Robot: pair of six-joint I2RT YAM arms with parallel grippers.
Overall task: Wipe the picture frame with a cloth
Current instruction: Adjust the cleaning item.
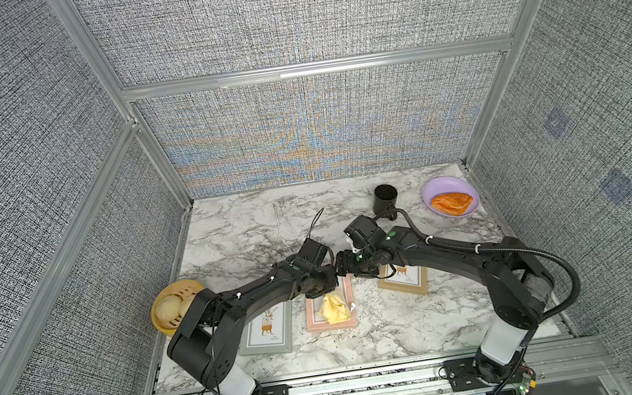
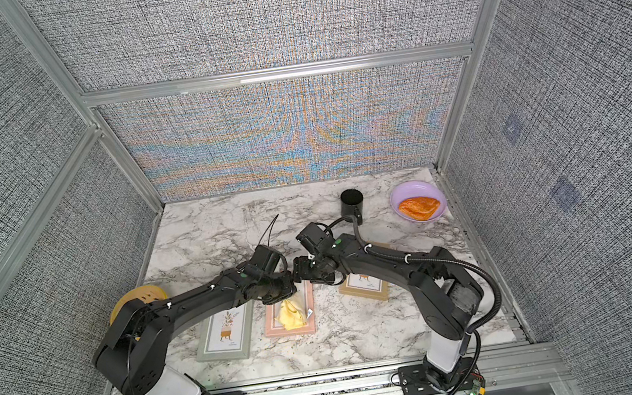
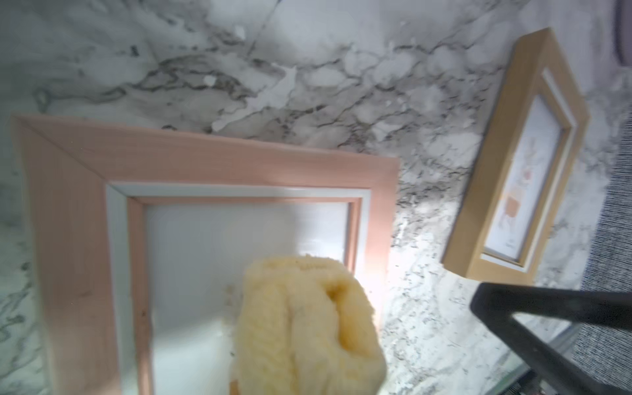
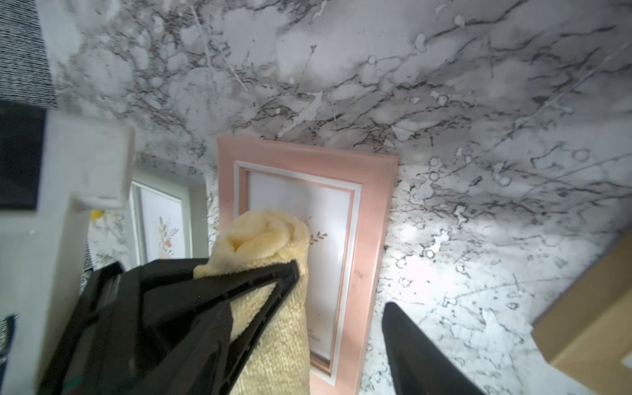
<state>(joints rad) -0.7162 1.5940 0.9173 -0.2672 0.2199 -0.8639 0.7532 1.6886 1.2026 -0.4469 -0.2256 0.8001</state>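
Note:
A pale-yellow cloth (image 1: 334,308) (image 2: 291,315) hangs bunched from my left gripper (image 1: 332,282) (image 2: 291,288), which is shut on it. Its lower end reaches the glass of the pink picture frame (image 1: 315,325) (image 2: 272,330) lying flat on the marble. In the left wrist view the cloth (image 3: 307,325) hides my own fingers above the pink frame (image 3: 239,160). My right gripper (image 1: 340,265) (image 4: 309,307) faces the left one and is open. Its fingers (image 4: 417,342) stand either side of the cloth (image 4: 266,236) without pinching it, over the frame (image 4: 372,222).
A grey-green frame (image 1: 266,333) lies left of the pink one, a wooden frame (image 1: 403,280) to its right under the right arm. At the back stand a black cup (image 1: 385,197) and a purple bowl (image 1: 432,186) with a pastry. A bamboo steamer (image 1: 175,296) sits at the left edge.

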